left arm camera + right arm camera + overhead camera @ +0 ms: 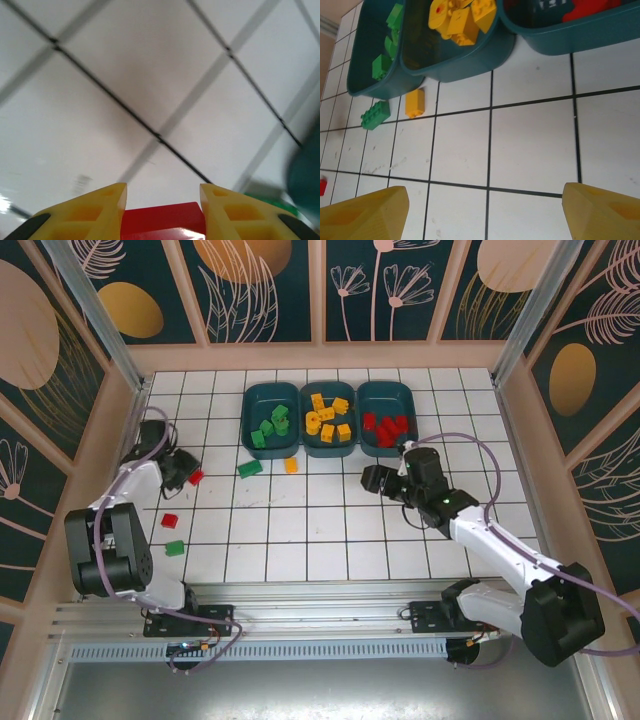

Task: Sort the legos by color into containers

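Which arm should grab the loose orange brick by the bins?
Right: the right hand is open and empty near the orange brick; the left hand has a red brick between its fingers.

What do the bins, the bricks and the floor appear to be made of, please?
Bins: probably moulded plastic, dark teal, smooth with soft sheen, rounded rims.
Red brick in the left end effector: hard glossy plastic; a light highlight shows on its face.
Yellow brick: same look, crisp edges.
Floor: white tiles with dark joints, ceramic or a printed sheet; cannot tell.
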`<action>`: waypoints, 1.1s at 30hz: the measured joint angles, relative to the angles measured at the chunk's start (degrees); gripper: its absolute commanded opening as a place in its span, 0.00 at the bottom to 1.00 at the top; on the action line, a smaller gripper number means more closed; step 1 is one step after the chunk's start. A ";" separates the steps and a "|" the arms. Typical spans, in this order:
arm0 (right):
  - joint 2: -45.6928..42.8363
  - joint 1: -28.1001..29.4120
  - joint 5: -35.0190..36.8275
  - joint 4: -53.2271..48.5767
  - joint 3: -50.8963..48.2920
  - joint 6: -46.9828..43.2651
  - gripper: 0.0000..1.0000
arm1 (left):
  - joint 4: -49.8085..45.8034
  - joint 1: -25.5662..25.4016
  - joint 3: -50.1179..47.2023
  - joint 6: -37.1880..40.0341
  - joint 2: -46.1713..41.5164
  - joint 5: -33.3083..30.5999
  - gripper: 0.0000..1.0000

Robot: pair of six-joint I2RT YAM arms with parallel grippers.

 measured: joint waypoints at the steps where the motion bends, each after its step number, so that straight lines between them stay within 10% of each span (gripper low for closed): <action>1: -0.13 -1.16 -0.02 -0.20 0.00 0.02 0.80 | -0.22 -2.82 1.66 -0.61 0.07 0.15 0.38; 7: -2.82 -9.66 -0.48 -0.63 -1.05 1.01 0.80 | 1.73 -19.54 17.25 -2.38 5.84 1.77 0.37; 17: -7.76 -15.43 -0.76 -3.56 -3.48 1.05 0.80 | -0.68 -37.62 63.01 1.57 41.59 6.51 0.37; 22: -8.74 -17.22 -1.99 -4.76 -3.65 0.87 0.80 | -4.48 -42.21 83.73 2.73 56.04 10.32 0.43; 33: -9.62 -17.42 -3.19 -7.65 -3.61 0.81 0.82 | -1.38 -42.53 85.85 0.52 59.08 16.57 0.83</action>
